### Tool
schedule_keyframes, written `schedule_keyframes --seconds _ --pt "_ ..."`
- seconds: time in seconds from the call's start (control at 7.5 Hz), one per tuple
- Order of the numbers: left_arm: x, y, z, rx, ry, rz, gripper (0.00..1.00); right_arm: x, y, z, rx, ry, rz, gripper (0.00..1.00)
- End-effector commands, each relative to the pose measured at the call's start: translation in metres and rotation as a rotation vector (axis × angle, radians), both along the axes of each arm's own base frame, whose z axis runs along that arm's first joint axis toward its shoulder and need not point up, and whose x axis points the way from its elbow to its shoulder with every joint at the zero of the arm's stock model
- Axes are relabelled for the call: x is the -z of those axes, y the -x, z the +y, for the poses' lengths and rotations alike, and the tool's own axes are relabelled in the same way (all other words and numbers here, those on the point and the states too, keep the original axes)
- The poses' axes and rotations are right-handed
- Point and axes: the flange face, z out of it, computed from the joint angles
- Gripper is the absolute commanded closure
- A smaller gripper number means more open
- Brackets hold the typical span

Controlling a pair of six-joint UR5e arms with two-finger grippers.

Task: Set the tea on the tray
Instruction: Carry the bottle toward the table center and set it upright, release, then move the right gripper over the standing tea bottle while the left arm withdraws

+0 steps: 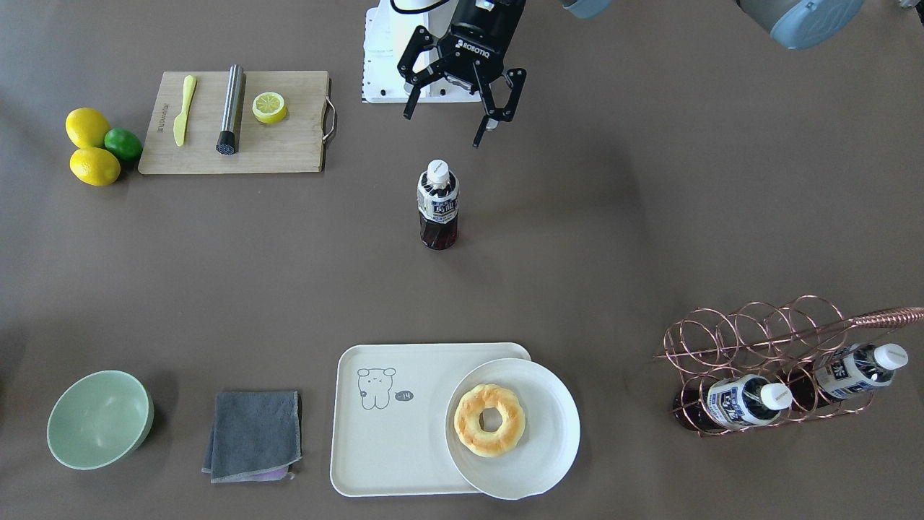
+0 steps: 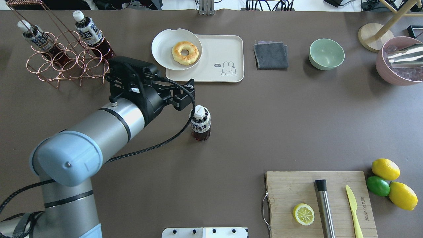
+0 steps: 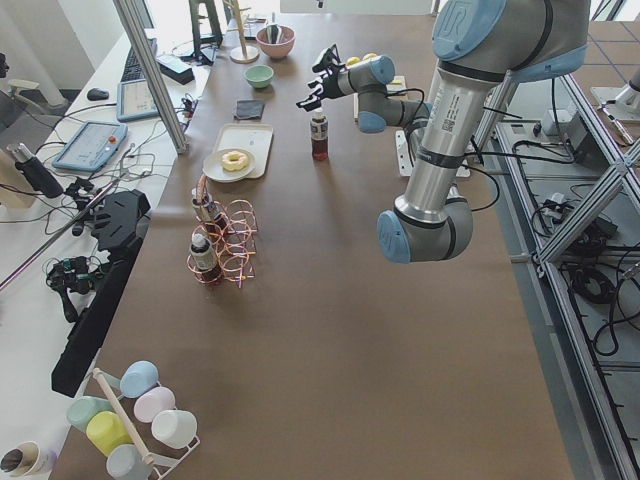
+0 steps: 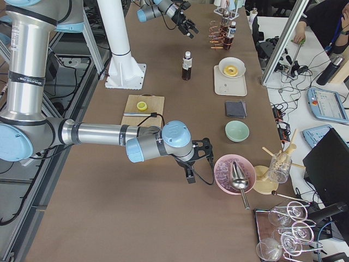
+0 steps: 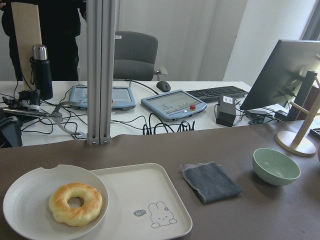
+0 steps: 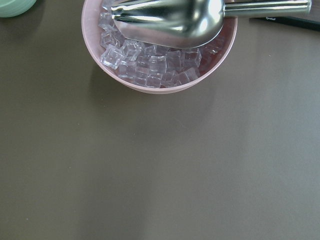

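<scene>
One tea bottle [image 1: 437,206] stands upright alone at mid-table, also in the overhead view [image 2: 200,125]. Two like bottles lie in the copper wire rack [image 1: 765,361]. The cream tray [image 1: 390,426] with the line-drawn animal sits at the operators' edge and also shows in the left wrist view [image 5: 150,195]. My left gripper [image 1: 453,123] is open and empty, raised above the table just on the robot's side of the standing bottle; overhead it [image 2: 186,96] is close by the cap. My right gripper [image 4: 197,159] hovers near the pink ice bowl; it is open and empty.
A round white plate [image 1: 548,433] with a doughnut [image 1: 491,420] overlaps one end of the tray. A grey cloth [image 1: 254,435] and a green bowl [image 1: 99,419] lie beside it. A wooden board [image 1: 289,144], lemons and a lime are by the robot. A pink ice bowl [image 6: 160,50] holds a scoop.
</scene>
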Motion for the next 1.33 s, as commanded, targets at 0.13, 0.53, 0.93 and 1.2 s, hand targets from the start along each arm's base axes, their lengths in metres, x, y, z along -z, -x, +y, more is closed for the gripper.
schedule_keyframes --seconds 0.13,0.53,0.93,1.2 --pt "-0.155 0.149 -0.038 -0.213 0.272 -0.152 0.01 0.061 0.035 -0.011 -0.038 0.029 -0.062 0.0" --pt "-0.313 0.272 -0.037 -0.409 0.503 -0.312 0.0 0.131 0.097 -0.029 -0.045 0.065 -0.122 0.0" --pt "-0.424 0.374 -0.066 -0.475 0.497 -0.444 0.0 0.222 0.192 -0.075 -0.047 0.029 -0.153 0.0" --pt "-0.448 0.377 -0.067 -0.496 0.506 -0.462 0.0 0.31 0.301 -0.075 -0.066 -0.023 -0.186 0.0"
